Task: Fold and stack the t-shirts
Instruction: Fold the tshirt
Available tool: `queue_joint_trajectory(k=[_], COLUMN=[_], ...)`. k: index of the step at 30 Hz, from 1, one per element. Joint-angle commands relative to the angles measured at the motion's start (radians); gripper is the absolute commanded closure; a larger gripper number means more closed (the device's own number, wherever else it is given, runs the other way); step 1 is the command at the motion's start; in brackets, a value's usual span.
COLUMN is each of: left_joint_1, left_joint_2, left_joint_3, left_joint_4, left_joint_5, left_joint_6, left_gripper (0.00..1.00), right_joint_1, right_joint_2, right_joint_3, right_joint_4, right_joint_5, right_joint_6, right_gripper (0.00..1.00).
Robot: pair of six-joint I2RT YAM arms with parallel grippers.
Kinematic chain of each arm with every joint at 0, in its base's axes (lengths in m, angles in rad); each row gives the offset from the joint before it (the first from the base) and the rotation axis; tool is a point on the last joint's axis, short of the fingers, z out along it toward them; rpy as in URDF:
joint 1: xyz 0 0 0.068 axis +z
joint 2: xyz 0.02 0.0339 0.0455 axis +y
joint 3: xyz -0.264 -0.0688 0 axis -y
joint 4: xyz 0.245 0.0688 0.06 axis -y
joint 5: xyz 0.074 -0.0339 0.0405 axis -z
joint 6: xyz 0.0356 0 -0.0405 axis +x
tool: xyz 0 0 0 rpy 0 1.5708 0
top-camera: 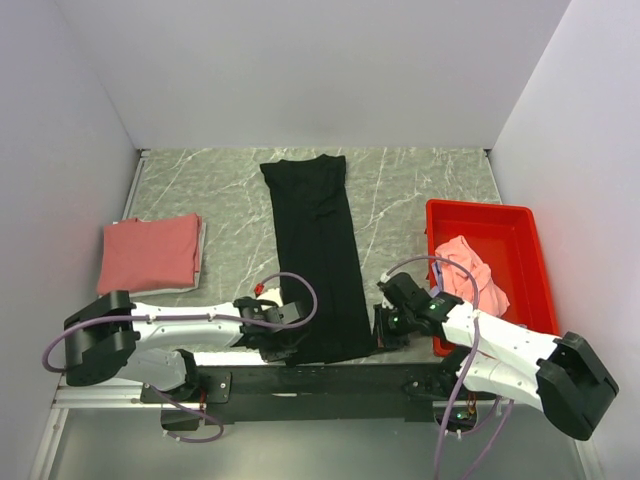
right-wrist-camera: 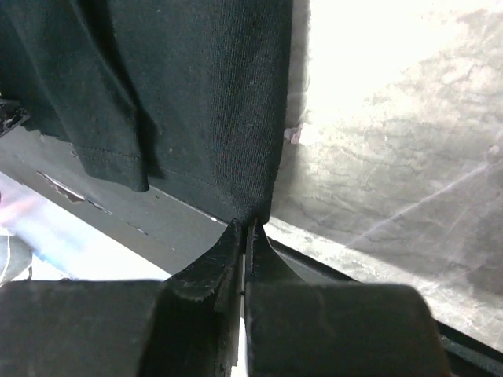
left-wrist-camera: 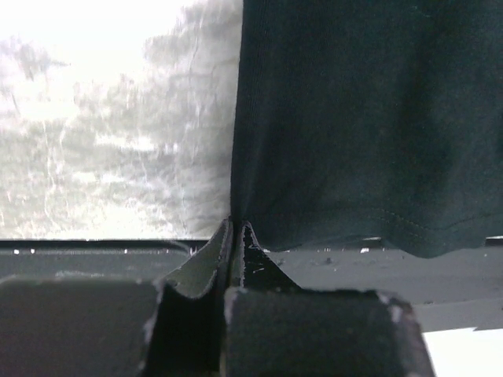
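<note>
The black t-shirt (top-camera: 314, 250) lies as a long narrow strip down the middle of the table, its near end at the front edge. My left gripper (top-camera: 283, 345) is shut on the strip's near left corner (left-wrist-camera: 240, 216). My right gripper (top-camera: 380, 328) is shut on the near right corner (right-wrist-camera: 251, 212). A folded salmon-red t-shirt (top-camera: 150, 253) lies at the left. A pink t-shirt (top-camera: 474, 272) is crumpled in the red bin (top-camera: 520, 225).
The red bin stands at the right, close to my right arm. A black rail (top-camera: 300, 378) runs along the table's front edge. White walls close in the table on three sides.
</note>
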Motion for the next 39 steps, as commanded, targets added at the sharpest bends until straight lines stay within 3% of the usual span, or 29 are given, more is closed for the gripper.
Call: queue_joint_trajectory(k=[1, 12, 19, 27, 34, 39], left_joint_1=[-0.024, -0.126, -0.122, 0.114, 0.342, 0.439], left_joint_2=[-0.044, -0.112, -0.168, -0.279, -0.218, -0.149], left_joint_3=[-0.014, -0.063, 0.021, 0.03, 0.121, 0.195], left_joint_4=[-0.052, -0.119, -0.118, 0.048, 0.143, 0.201], left_joint_5=[-0.002, 0.061, -0.056, -0.071, -0.143, -0.194], left_joint_6=[-0.061, -0.132, -0.118, 0.061, 0.254, 0.347], left_gripper=[0.99, 0.99, 0.99, 0.99, 0.99, 0.99], right_joint_1=[0.012, 0.014, 0.014, -0.01, -0.069, -0.099], right_joint_2=[-0.039, -0.152, -0.183, -0.065, 0.128, 0.217], right_joint_3=[-0.015, -0.06, 0.045, 0.268, 0.422, 0.54], right_joint_4=[-0.04, -0.036, -0.008, 0.033, 0.142, 0.136], right_joint_5=[0.034, -0.059, -0.049, 0.085, 0.171, 0.249], right_joint_6=[0.025, 0.04, -0.001, -0.097, -0.118, -0.167], right_gripper=[1.0, 1.0, 1.0, 1.0, 1.0, 1.0])
